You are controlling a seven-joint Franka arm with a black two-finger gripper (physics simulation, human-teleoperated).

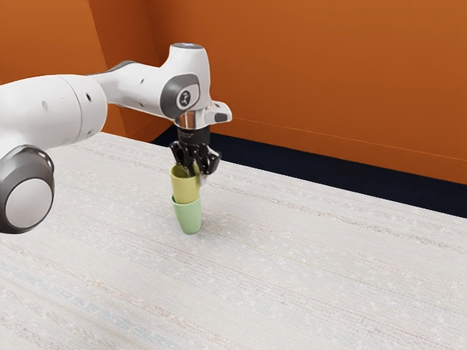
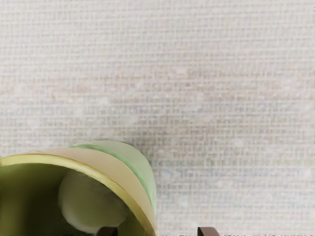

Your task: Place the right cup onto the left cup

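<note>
"How do we have our black two-finger pincer (image 1: 193,169)?"

"Wide. One fingertip (image 2: 108,231) is inside the smooth, round yellow cup (image 1: 185,187), the other outside it, and we see room on both sides of the wall. We aren't gripping anything."

"So where does the yellow cup sit from us?"

"Just under the pincer, its rim passing between our fingertips, mouth up. Its base is in the mouth of the smooth, tapered pale green cup (image 1: 190,219), which stands on the pale, woven-looking tabletop (image 1: 314,270)."

"Then we're at the release, we judge, with the stacking practically done?"

"We think so. Next we should rise straight up, fingers apart, until both tips clear the rim. If we drift sideways first, the inner finger could drag the yellow cup and tip our stack."
</note>
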